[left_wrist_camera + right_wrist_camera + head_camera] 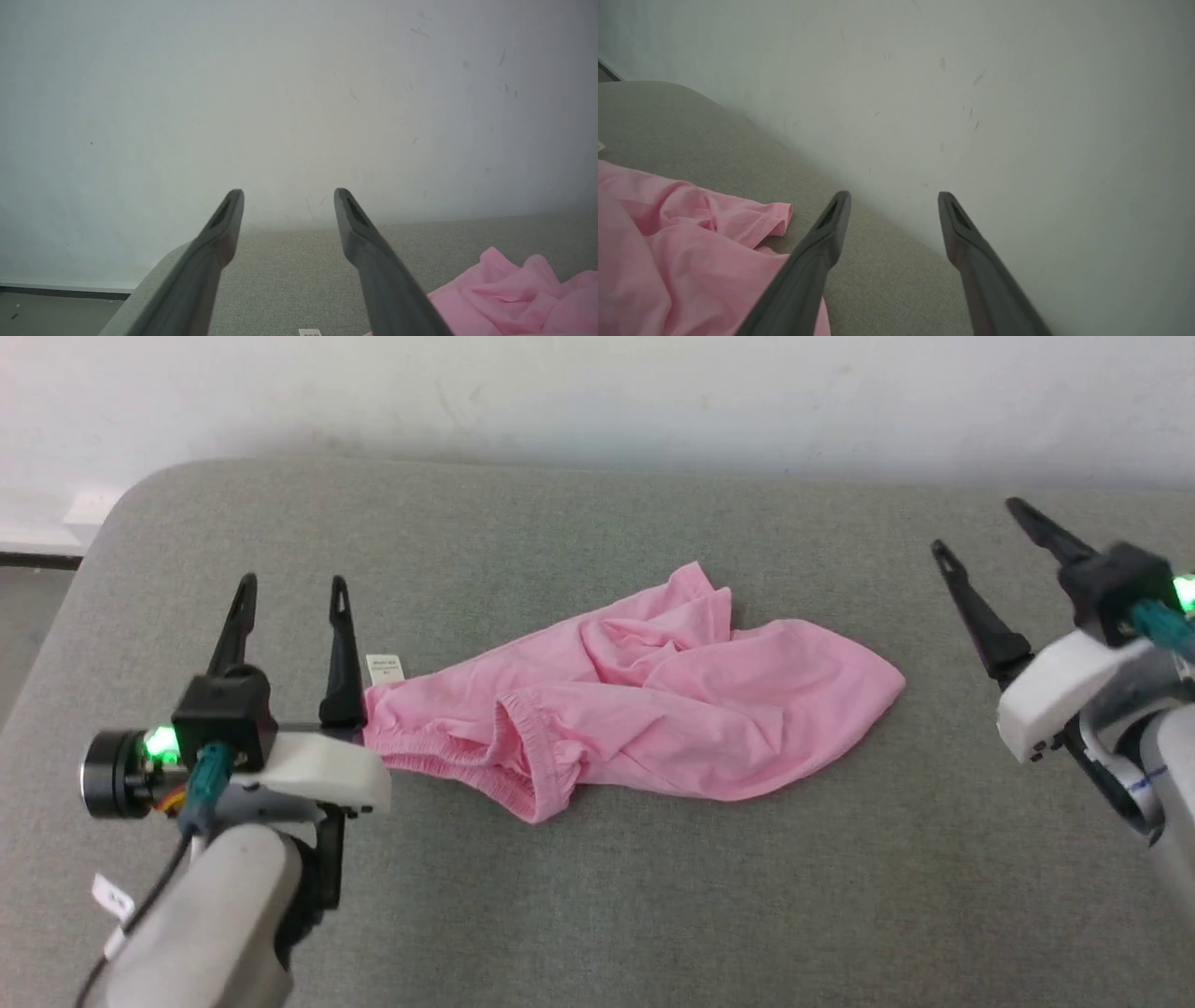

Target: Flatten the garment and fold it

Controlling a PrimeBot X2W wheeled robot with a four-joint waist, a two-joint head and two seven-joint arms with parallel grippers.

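The garment (653, 709) lay crumpled near the middle of the table (597, 513), with its ruffled elastic band (527, 751) doubled over at the near left and its white label (384, 669) at the left end. The left gripper (292, 583) was spread and empty, one finger just beside the label end. The right gripper (976, 525), also spread and empty, hovered apart from the garment's right end. The flattening step appeared to be in hand, with no fold yet made. The next move probably called for each gripper to pinch one end low against the table, then draw the cloth taut.
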